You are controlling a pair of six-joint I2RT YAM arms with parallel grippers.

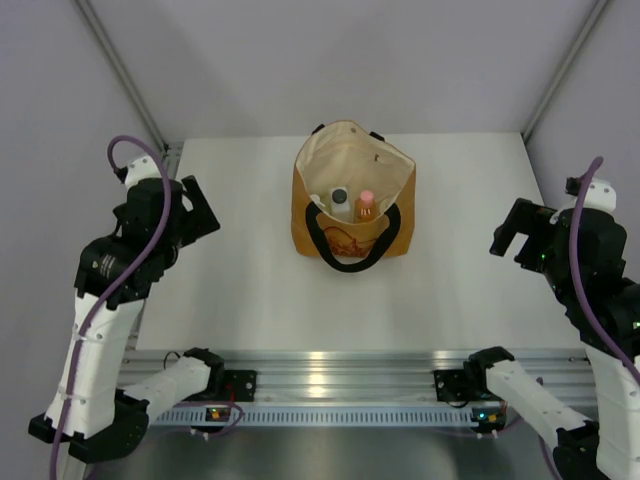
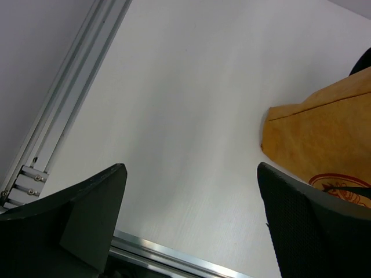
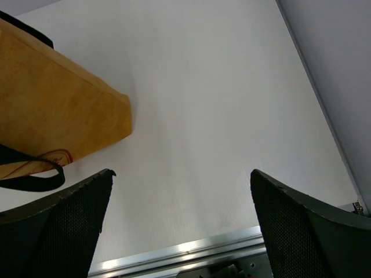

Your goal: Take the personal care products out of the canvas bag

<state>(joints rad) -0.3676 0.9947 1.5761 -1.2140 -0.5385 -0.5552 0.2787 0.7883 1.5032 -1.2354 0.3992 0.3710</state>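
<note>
A tan canvas bag point(image 1: 352, 190) with cream lining and a reddish print on its near face stands upright at the middle of the white tabletop point(image 1: 250, 280), towards the far side, with its mouth gaping open to the camera above. Inside, against the near wall, a white bottle with a dark cap point(image 1: 340, 200) stands just left of a slim orange bottle with a pink cap point(image 1: 366, 205), both upright and close together. Any other containers cannot be made out from above. Both bottles look small, light and rigid, probably smooth plastic that could slip in a loose pinch, so the body just under the cap seems the safest place to take hold, coming straight down through the opening. The bag itself is soft and will likely sag or drag along if a finger catches its rim or the black loop handles point(image 1: 352, 266) that drape over its near face; steadying one edge with the other arm may help. The left pincer point(image 2: 191, 168) hangs well to the left of the bag and the right pincer point(image 3: 181, 171) well to the right. Each wrist view catches only a lower corner of the tan canvas at its edge, and none of the bottles. Both pincers are spread wide and hold nothing, with bare table showing between their dark fingers. No product is out of the bag yet.
</note>
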